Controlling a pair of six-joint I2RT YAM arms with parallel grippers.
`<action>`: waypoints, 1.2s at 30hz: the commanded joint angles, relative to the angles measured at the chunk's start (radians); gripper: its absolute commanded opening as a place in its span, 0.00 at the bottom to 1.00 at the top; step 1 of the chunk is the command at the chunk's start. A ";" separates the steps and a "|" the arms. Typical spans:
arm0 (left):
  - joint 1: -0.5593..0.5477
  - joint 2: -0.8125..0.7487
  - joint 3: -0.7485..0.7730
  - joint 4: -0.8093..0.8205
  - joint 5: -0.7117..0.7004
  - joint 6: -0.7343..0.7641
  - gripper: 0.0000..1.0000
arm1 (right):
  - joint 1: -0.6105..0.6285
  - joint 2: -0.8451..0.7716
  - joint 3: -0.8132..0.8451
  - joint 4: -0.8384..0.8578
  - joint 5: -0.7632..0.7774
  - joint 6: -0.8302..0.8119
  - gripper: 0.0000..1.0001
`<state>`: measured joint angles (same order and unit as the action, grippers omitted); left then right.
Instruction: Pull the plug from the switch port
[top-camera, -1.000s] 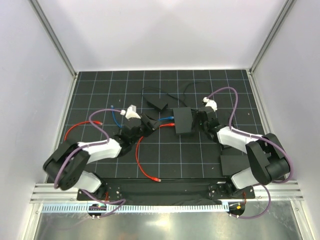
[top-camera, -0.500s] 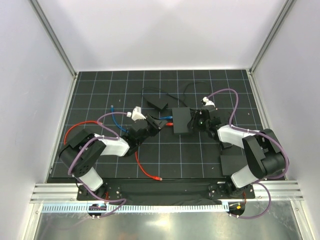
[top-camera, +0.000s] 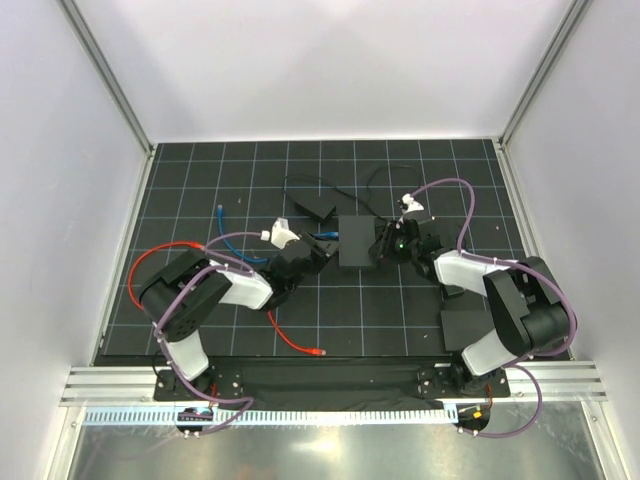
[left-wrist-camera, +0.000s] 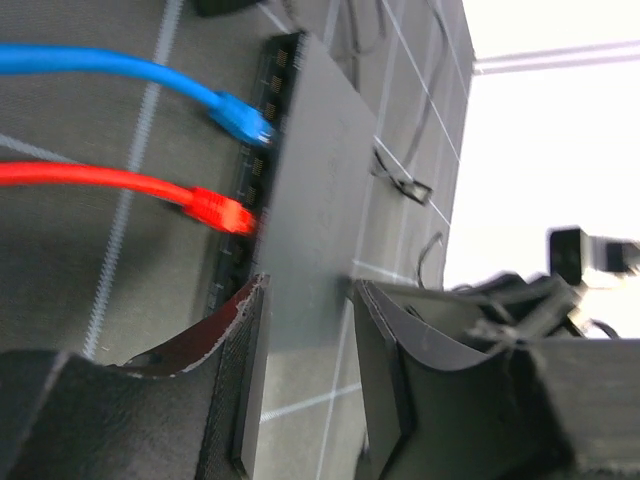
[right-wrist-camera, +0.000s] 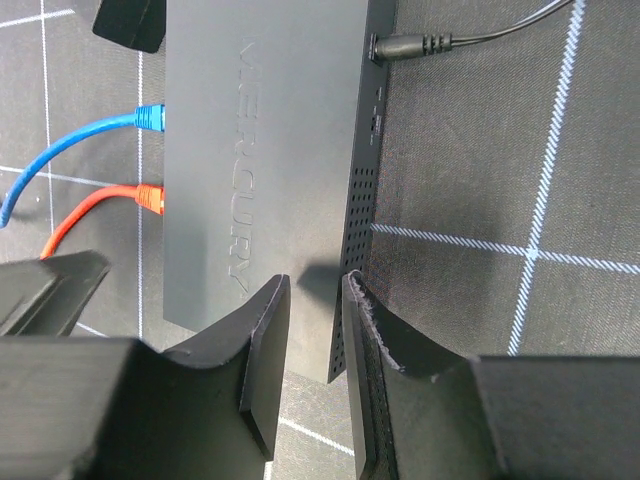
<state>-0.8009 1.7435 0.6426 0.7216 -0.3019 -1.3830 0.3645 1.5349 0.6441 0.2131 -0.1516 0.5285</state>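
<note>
The switch (top-camera: 355, 243) is a flat black box in mid-table. Into its left edge go a blue plug (left-wrist-camera: 240, 118) and a red plug (left-wrist-camera: 215, 210), also seen as the blue plug (right-wrist-camera: 150, 117) and the red plug (right-wrist-camera: 148, 197). My left gripper (left-wrist-camera: 305, 285) is open, its tips at the switch's near port-side corner, just short of the red plug, with mat showing between the fingers. My right gripper (right-wrist-camera: 315, 280) stands with a narrow gap, its tips over the near corner of the vented edge of the switch (right-wrist-camera: 260, 160). It pinches nothing that I can see.
A power cord plug (right-wrist-camera: 405, 45) enters the switch's right edge. A small black power brick (top-camera: 315, 207) lies behind it. A thin black square plate (top-camera: 470, 328) sits at the near right. The red cable's loose end (top-camera: 318, 352) and the blue cable's loose end (top-camera: 220, 210) lie on the mat.
My left arm moved slightly right, closer to the switch's port side. The switch slid slightly left under my right gripper. Both grippers' jaws narrowed.
</note>
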 joint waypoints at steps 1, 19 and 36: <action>-0.009 0.033 0.025 -0.004 -0.089 -0.051 0.43 | 0.005 -0.062 -0.004 0.032 0.035 -0.013 0.36; -0.067 0.162 0.031 0.055 -0.282 -0.241 0.41 | 0.004 0.057 0.052 0.034 -0.012 -0.012 0.36; -0.075 0.243 0.068 0.090 -0.339 -0.355 0.41 | 0.005 0.061 0.060 0.028 -0.017 -0.012 0.34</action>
<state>-0.8703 1.9663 0.6949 0.8055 -0.5873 -1.7206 0.3645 1.5848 0.6716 0.2234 -0.1600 0.5262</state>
